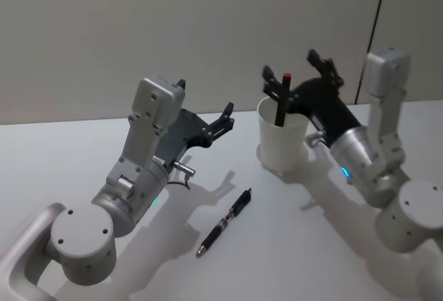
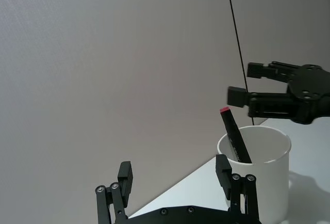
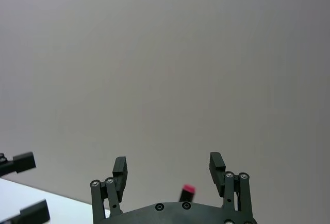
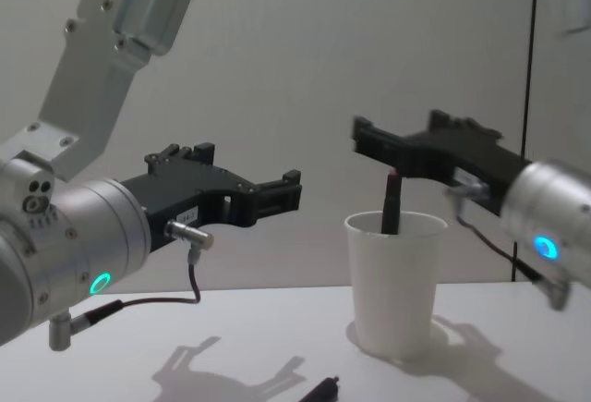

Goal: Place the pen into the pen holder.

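Judged as the release step, about done. Standing in the cup [image 1: 280, 150], right of middle in the head view: a red-capped pen [image 1: 282, 104], black, leaning on the rim, lower end hidden inside. Above the cup, at upper right: the right pincer [image 1: 289, 66], spread wide, with the red cap between the fingers but touched by neither, so holding nothing. Hovering left of the cup: the left pincer [image 2: 174, 168], also spread wide and empty. Lying on the counter [image 1: 311, 252] at lower middle, well apart from the cup: a second pen [image 1: 223, 223], dark, slanted toward the lower left.

Next, by judgement: lift the right pincer straight up and away, taking care not to catch the cap or tip the light cup. For the second pen, if meant too: come down over the barrel, close across it, carry to the rim, lower beside the first.

Writing: some pale print on the barrel of the red-capped pen in the left wrist view, too small to read. No brand or label seen on the cup.
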Controlling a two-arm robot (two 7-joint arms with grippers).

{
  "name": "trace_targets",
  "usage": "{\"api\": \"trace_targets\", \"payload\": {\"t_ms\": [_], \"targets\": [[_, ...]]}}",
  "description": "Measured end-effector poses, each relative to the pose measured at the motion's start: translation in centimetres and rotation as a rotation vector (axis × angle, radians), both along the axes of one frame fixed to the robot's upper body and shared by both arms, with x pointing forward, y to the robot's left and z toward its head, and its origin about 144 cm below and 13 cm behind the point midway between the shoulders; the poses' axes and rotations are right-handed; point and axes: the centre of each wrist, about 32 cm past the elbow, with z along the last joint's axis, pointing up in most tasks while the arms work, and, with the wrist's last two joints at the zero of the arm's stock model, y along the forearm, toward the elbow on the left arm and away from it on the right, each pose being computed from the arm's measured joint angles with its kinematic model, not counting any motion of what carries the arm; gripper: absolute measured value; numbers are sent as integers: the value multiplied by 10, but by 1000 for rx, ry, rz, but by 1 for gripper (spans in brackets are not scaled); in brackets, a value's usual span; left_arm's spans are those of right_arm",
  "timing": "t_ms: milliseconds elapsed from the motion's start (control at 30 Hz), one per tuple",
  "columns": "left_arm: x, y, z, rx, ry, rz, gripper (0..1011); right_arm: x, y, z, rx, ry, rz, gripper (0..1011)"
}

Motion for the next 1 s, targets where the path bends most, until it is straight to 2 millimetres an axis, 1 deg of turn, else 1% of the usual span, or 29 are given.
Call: {"api": "trace_targets", "payload": {"t_ms": [133, 367, 467, 600, 900, 1000], "targets": [[0, 0, 0, 0, 0, 0, 1003, -11, -13, -2, -7, 26, -26, 1001], [0, 0, 0, 0, 0, 0, 1003, -27, -30, -3, -19, 60, -58, 1002], [0, 0, 0, 0, 0, 0, 1003, -38, -40, -3, -29, 81, -76, 1001], [0, 0, 0, 0, 0, 0, 1003, -46, -47, -3, -36, 98, -89, 1002], [0, 0, 0, 0, 0, 0, 1003, -74, -67, 1, -66, 151, -120, 1001], [0, 0, 0, 0, 0, 0, 1003, -79, -70, 3, -71, 161, -125, 1002]]}}
